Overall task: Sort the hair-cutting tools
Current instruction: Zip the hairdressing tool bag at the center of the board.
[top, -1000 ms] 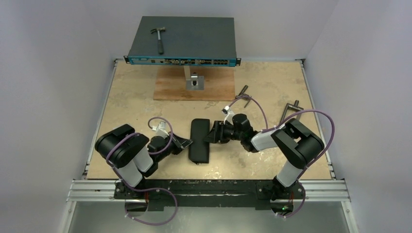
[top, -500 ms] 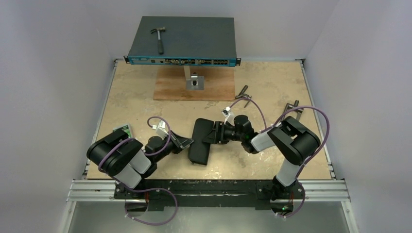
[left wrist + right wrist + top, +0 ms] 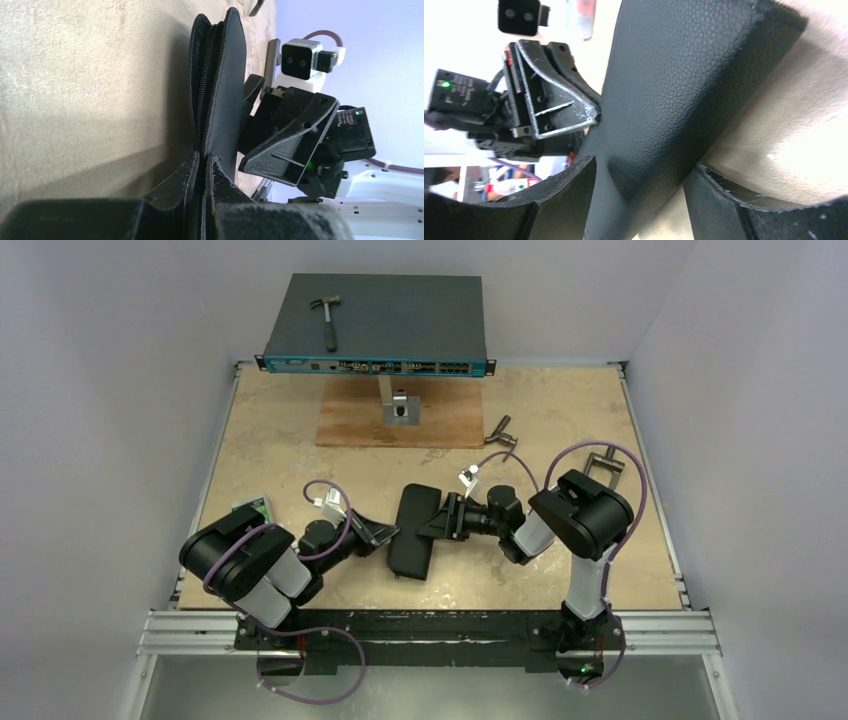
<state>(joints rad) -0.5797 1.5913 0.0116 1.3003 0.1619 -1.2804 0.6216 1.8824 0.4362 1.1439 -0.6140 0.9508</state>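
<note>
- Two grippers of mine meet at the black zip case [image 3: 410, 548], mid-table.
- My left gripper [image 3: 202, 167] pinches its zipper edge, jaws nearly together.
- My right gripper [image 3: 641, 172] is open around the opposite side, jaws wide.
- Hair-cutting tools: hidden in every view.
- Farthest, a hammer [image 3: 326, 318] lies on a network switch [image 3: 400, 315].

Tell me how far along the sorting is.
Nothing looks sorted yet: no scissors, comb or clip shows. In hand: the left gripper clamps the black zip case, the right gripper is still open around it. Left, likely: opening it, then sorting the tools.
</note>
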